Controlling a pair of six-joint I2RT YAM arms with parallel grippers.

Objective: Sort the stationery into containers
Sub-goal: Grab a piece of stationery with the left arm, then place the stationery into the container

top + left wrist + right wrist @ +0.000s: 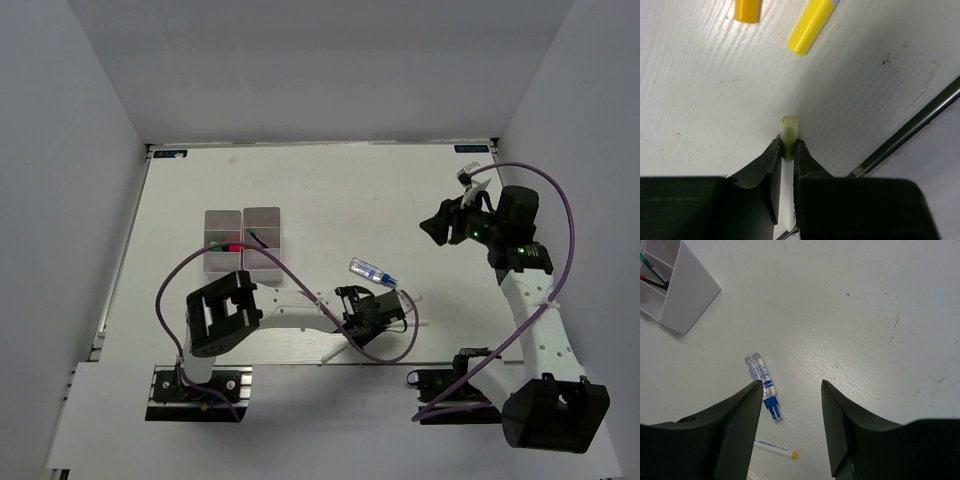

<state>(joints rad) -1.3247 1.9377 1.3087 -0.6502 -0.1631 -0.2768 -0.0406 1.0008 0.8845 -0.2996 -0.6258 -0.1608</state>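
My left gripper (785,142) is shut on a thin white stick (789,129), whose pale end pokes out past the fingertips just above the table. Two yellow marker caps (810,26) lie ahead of it. In the top view the left gripper (393,312) is low at mid-table, below the clear-blue tube (372,270). My right gripper (791,383) is open and empty, held high over the tube (763,385) and a yellow-capped white marker (775,448). The white containers (262,222) stand at the left and hold a red pen (234,246) and dark pens.
The containers' corner shows at the top left of the right wrist view (687,295). A purple cable (300,290) loops along the left arm. A dark table-edge strip (920,120) runs at the right of the left wrist view. The right arm base (550,410) is at bottom right.
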